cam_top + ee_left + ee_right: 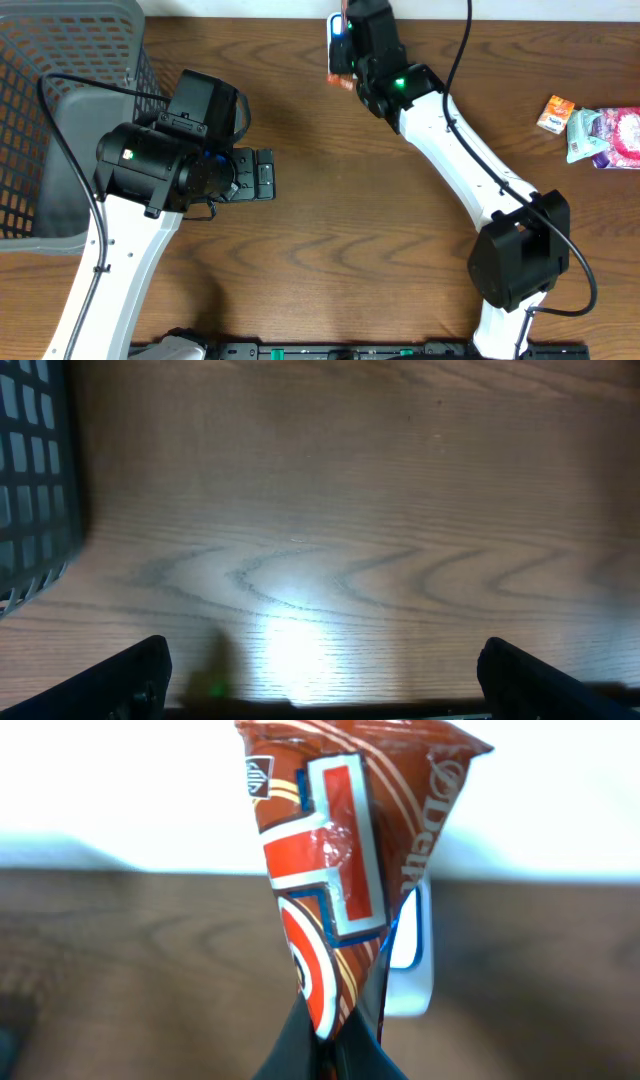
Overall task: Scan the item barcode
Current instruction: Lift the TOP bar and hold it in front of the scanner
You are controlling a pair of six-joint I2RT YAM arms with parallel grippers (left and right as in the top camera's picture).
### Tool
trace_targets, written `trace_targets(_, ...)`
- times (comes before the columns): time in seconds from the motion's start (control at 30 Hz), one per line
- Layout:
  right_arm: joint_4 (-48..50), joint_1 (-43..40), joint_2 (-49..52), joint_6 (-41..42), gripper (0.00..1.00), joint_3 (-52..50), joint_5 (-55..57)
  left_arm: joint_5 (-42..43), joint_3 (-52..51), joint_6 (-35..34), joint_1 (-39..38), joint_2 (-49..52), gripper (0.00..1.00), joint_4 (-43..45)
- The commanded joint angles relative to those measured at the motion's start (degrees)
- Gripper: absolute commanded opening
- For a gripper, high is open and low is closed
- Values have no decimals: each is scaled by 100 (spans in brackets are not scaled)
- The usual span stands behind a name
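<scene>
Grey mesh basket [95, 45] on wooden table [330, 220]

Close in, the snack packet [340, 870] loses its top to the frame. Its lettering breaks off at a fold after a few characters, and it covers most of the white device [412, 960] behind it. The right end effector [330, 1055] pinching it shows only as a dark wedge on the bottom edge. From above its own wrist housing buries it, and just an orange sliver of packet peeks out.

The basket [60, 120] is cut off at the left and top edges. The left end effector [325, 675] shows only two tips in the wrist view's lower corners. The pouches [605, 135] at the tabletop's [330, 250] far right are too small to read — one runs off the edge.
</scene>
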Motion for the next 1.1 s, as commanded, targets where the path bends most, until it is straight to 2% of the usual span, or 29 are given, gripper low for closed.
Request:
trace_targets(0.0, 264, -9, 387, -1178, 1, -31, 256, -94, 87, 11, 20, 0, 98, -28)
trace_targets(0.27, 1250, -129, 1202, -1233, 1, -31, 531, -94, 87, 11, 20, 0, 98, -28)
trace_targets(0.47, 1622, -310, 1283, -1182, 1, -28, 527, -94, 87, 11, 20, 0, 98, -28)
trace_targets(0.57, 1517, -439, 1191, -1119, 1, -24, 533, -94, 87, 11, 20, 0, 98, -28)
trace_targets(0.73, 916, -831, 688, -354, 1, -24, 514, -96, 87, 11, 20, 0, 98, -28)
trace_targets(0.8, 813, -994, 494, -289, 1, -24, 140, -94, 87, 11, 20, 0, 98, -28)
trace_targets(0.97, 748, -1204, 407, -341, 1, -26, -1585, -94, 87, 11, 20, 0, 98, -28)
trace_targets(1.07, 634, -1176, 498, -321, 1, -28, -1644, -94, 87, 11, 20, 0, 98, -28)
